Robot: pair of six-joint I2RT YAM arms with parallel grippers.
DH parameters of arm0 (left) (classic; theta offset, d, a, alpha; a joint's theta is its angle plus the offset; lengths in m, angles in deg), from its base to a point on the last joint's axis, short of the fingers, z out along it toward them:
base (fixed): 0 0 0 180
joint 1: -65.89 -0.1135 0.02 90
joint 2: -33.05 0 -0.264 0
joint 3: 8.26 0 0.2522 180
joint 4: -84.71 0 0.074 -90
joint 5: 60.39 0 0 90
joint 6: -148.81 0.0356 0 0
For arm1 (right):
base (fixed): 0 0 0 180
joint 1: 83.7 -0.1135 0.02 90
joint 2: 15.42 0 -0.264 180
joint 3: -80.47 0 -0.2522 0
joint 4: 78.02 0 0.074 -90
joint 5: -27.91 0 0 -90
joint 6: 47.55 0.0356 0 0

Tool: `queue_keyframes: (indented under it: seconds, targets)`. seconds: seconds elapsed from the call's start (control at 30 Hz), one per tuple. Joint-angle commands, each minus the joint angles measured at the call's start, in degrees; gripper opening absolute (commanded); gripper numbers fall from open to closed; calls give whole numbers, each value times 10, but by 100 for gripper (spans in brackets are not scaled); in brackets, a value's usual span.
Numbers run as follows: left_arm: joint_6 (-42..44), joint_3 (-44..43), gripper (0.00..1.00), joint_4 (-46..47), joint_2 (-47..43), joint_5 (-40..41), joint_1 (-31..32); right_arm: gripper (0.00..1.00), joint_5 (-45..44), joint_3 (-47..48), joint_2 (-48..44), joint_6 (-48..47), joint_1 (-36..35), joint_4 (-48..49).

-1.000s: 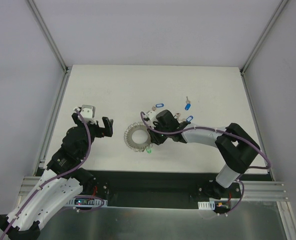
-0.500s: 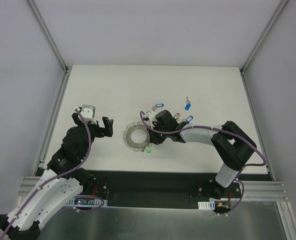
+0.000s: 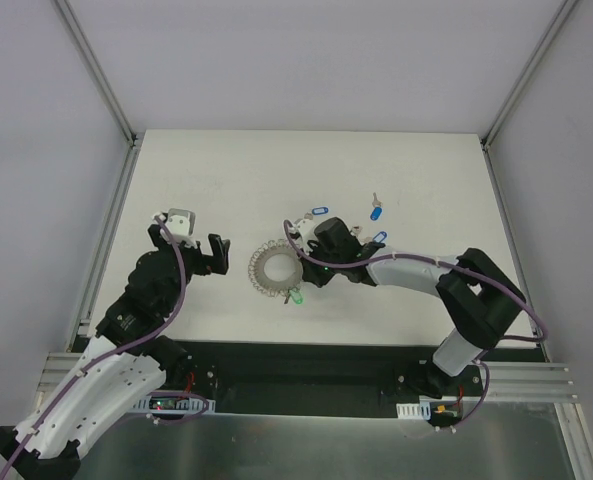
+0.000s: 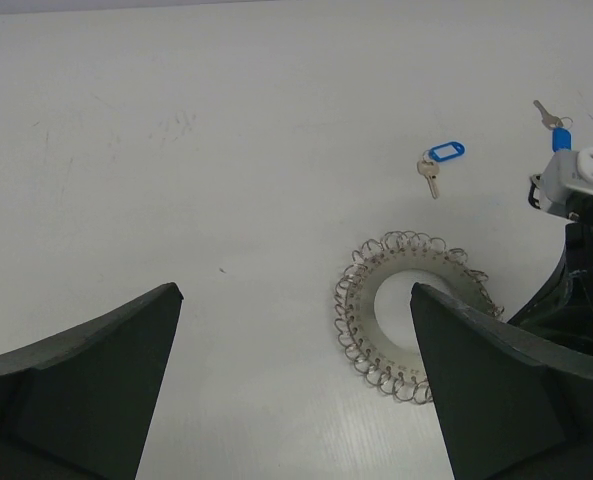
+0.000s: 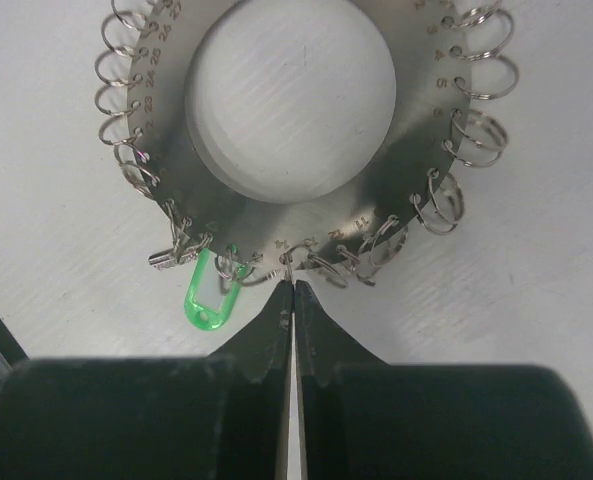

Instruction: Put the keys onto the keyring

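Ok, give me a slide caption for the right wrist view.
Right gripper shut, tips meeting the wire-looped rim of the keyring, beside a green tag.

White table (image 3: 226, 170), toothed keyring (image 3: 273, 268) lying flat, blue-tagged keys (image 3: 316, 212) nearby

1. keyring (image 5: 416, 140): flat grey metal, dark engraved numbers around it, silver wire loops on the rim.
2. green tag (image 5: 208, 295): bright translucent green.
3. blue-tagged key (image 4: 444, 153): silver key, blue tag with a white window.
4. counter (image 3: 236, 180): plain white.
5. left claw (image 4: 296, 290) and right claw (image 5: 293, 290): black.
6. cable (image 3: 176, 270): purple.
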Motion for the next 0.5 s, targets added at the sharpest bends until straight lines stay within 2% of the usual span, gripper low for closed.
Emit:
queue_keyframes:
  seconds: [0.0,0.23,0.33,0.47]
  targets:
    - [4,-4,99,22,10,-47,2,1,-20,5,-62,-46,-9,-16]
    - [32,5,99,47,24,-137,2,1,-32,40,-101,-120,-19,-15]
    - [61,15,99,63,16,-208,2,1,-44,63,-120,-166,-28,-19]
    - [119,30,97,87,13,-324,2,1,-6,76,-145,-204,-31,-12]
